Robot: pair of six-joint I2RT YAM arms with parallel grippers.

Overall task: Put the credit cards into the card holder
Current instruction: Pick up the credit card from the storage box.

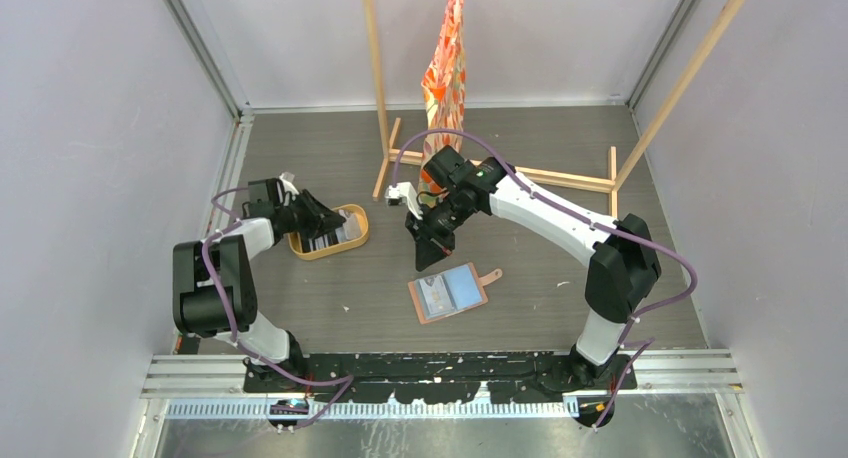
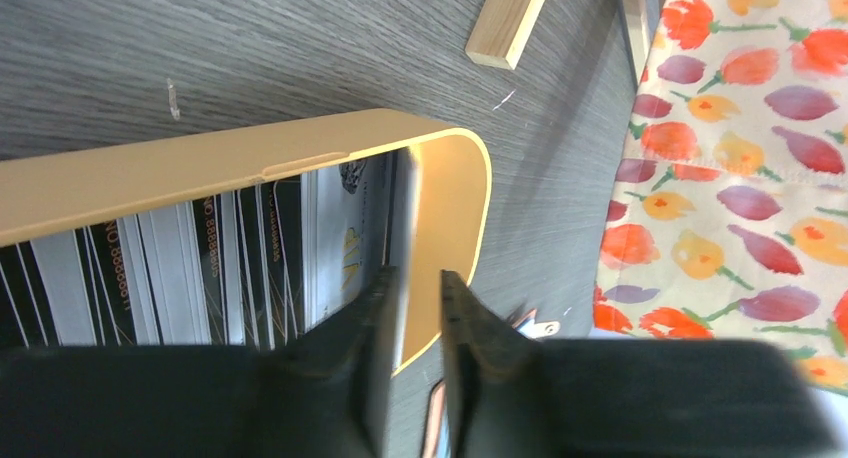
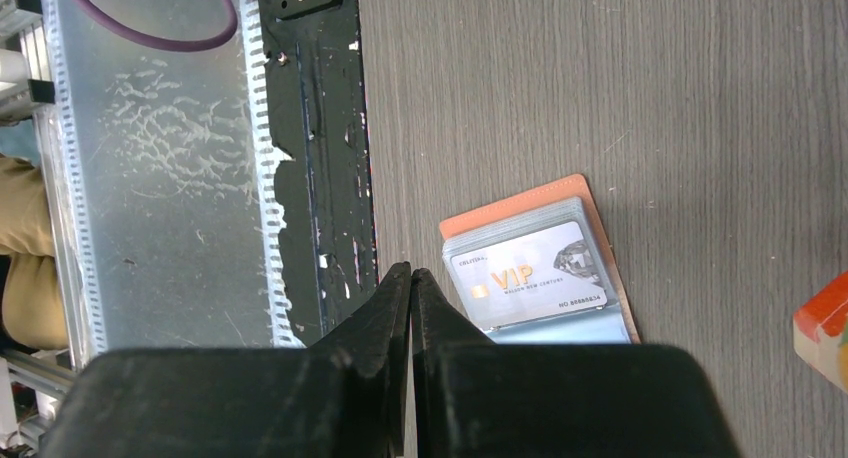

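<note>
The card holder [image 1: 455,290] lies open on the grey table, salmon outside [image 3: 510,203], with a silver VIP card [image 3: 530,278] in its grey-blue inside. My right gripper [image 1: 430,256] [image 3: 411,273] hangs just above its far-left corner, shut and empty. The other credit cards [image 2: 200,268] stand on edge in an oval yellow-rimmed tray [image 1: 330,250] [image 2: 200,168]. My left gripper [image 1: 322,218] [image 2: 420,278] reaches into the tray's right end. A grey card [image 2: 404,208] stands edge-on between its jaws, against the left finger, with a narrow gap to the right finger.
A wooden rack [image 1: 500,173] stands behind the card holder with a flowered cloth [image 1: 445,68] [image 2: 740,148] hanging on it. One of its wooden feet [image 2: 505,18] lies beyond the tray. The arms' metal base rail [image 3: 150,158] runs along the near edge.
</note>
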